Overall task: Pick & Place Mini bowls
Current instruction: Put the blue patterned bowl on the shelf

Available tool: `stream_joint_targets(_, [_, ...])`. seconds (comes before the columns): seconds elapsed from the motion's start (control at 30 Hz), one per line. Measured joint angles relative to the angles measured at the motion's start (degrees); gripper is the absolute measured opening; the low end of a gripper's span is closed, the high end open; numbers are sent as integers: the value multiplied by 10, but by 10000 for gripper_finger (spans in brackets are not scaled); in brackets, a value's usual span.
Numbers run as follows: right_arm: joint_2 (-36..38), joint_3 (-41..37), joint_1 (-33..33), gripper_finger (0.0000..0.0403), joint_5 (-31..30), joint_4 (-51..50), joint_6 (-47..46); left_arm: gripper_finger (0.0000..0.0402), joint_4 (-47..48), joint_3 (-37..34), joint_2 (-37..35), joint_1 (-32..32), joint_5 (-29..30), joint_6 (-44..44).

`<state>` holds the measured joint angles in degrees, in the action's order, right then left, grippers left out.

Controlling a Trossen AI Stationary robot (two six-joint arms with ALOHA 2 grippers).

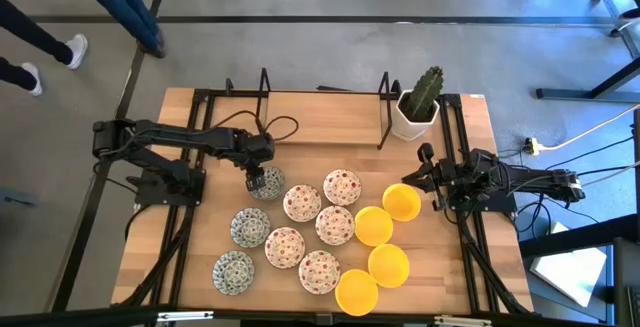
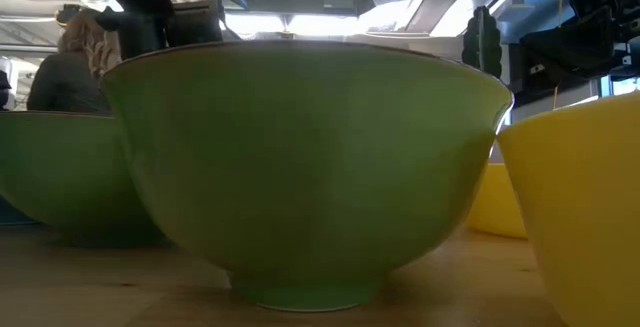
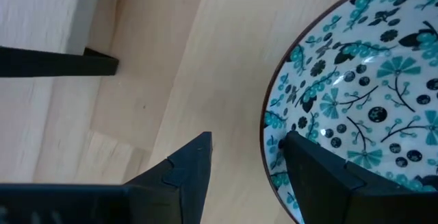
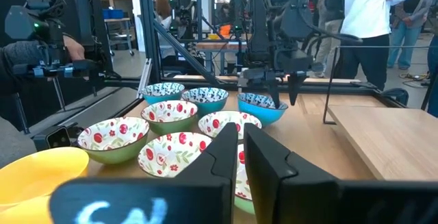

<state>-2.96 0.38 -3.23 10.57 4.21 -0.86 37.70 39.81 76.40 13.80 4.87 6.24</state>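
Twelve bowls (image 1: pixel 318 229) sat clustered mid-counter, none visibly moved away; left gripper (image 1: pixel 260 179) straddled the rearmost bowl's (image 1: pixel 268 184) rim, jaws open; right gripper (image 1: pixel 424 179) waited, closed.

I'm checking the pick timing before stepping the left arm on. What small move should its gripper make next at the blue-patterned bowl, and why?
Probably close. The left gripper is open and straddles the rim of the blue-patterned mini bowl, one finger inside it and one outside over the table, so pinching the rim looks like the next step before lifting. The right gripper waits shut beside a yellow mini bowl.
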Motion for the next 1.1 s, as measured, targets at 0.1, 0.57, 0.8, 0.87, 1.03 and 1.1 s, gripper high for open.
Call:
stream_joint_targets(0.1, [0,0,0,29,0,0,0,174,-2,0,0,0,0,-3])
stream_joint_targets(0.57, [0,0,0,29,0,0,-1,175,-6,0,0,0,3,-90])
stream_joint_targets(0.8, [0,0,0,29,0,0,-2,131,-6,0,0,0,15,-95])
stream_joint_targets(0.87, [0,0,0,29,0,0,-2,109,-6,0,0,0,15,-96])
stream_joint_targets(1.03, [0,0,0,29,0,0,-2,46,-7,9,0,0,12,-96])
stream_joint_targets(1.1, [0,0,0,29,0,0,-2,24,-5,19,-2,0,3,-99])
